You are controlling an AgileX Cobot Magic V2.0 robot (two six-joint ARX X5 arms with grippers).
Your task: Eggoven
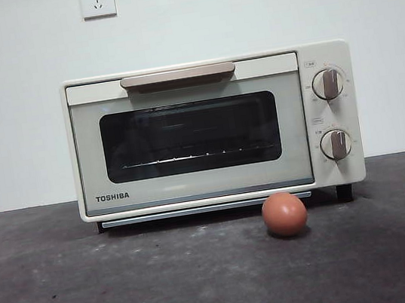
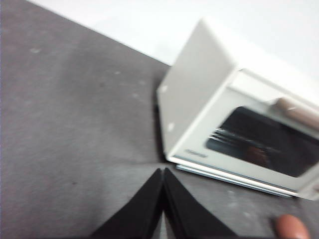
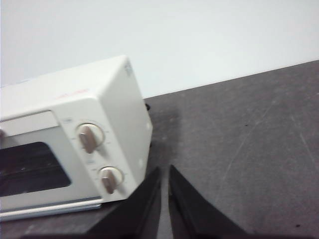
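**Egg on table, oven door shut**

Egg [image 1: 284, 214] sits on dark table [image 1: 132, 291], just in front of oven [image 1: 213, 131], below its knobs [image 1: 327, 84]. Door closed, handle [image 1: 177, 75] up top.

L pincer [image 2: 163, 172]: jaws pressed together, empty, above table; oven's side corner just ahead, egg off to one side.

R pincer [image 3: 164, 172]: jaws nearly together w/ thin gap, empty; oven's knob end close ahead.
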